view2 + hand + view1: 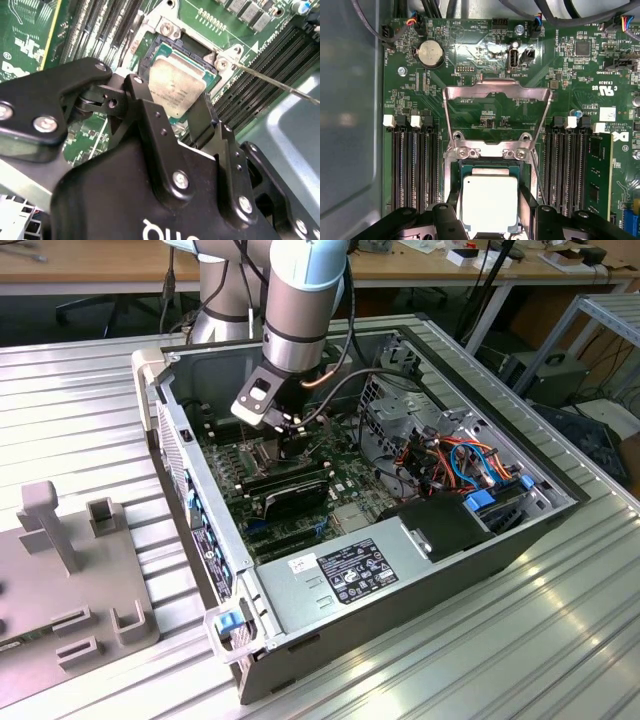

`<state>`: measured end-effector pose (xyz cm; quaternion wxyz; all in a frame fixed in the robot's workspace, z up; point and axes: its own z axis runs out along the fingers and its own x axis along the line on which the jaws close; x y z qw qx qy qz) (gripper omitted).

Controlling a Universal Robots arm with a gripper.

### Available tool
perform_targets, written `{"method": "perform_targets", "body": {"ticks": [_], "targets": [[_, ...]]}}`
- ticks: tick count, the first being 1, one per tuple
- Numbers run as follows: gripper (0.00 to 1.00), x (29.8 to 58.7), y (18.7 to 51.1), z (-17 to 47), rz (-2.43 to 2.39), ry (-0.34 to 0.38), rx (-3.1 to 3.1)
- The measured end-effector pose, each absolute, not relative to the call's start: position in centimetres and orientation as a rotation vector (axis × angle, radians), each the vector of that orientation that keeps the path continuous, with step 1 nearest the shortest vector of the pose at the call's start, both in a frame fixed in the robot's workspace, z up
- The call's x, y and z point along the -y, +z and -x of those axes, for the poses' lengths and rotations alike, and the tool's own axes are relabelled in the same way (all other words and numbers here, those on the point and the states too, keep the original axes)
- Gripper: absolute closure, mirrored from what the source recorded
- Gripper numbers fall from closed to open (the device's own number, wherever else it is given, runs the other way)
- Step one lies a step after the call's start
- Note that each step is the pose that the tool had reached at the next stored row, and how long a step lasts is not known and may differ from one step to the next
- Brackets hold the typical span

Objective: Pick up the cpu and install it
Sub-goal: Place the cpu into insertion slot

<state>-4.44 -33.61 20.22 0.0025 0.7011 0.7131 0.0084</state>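
Observation:
The cpu, a small square chip with a dull silver top, sits between my gripper's black fingers directly over the open socket on the green motherboard. In the second wrist view the cpu is level with the socket opening, and the gripper is shut on two opposite edges of it. The hinged metal socket frame lies swung open beyond the socket. In the exterior view the gripper reaches down inside the open computer case.
Memory slots flank the socket on both sides. The thin socket lever sticks out beside it. Black modules and bundled cables lie near the arm inside the case. A grey fixture rests on the table at the exterior view's left.

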Motion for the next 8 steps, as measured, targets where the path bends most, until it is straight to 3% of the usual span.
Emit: {"method": "perform_targets", "body": {"ticks": [8], "targets": [[0.45,33.61,20.23,4.44,-2.173,0.026,-2.262]]}}
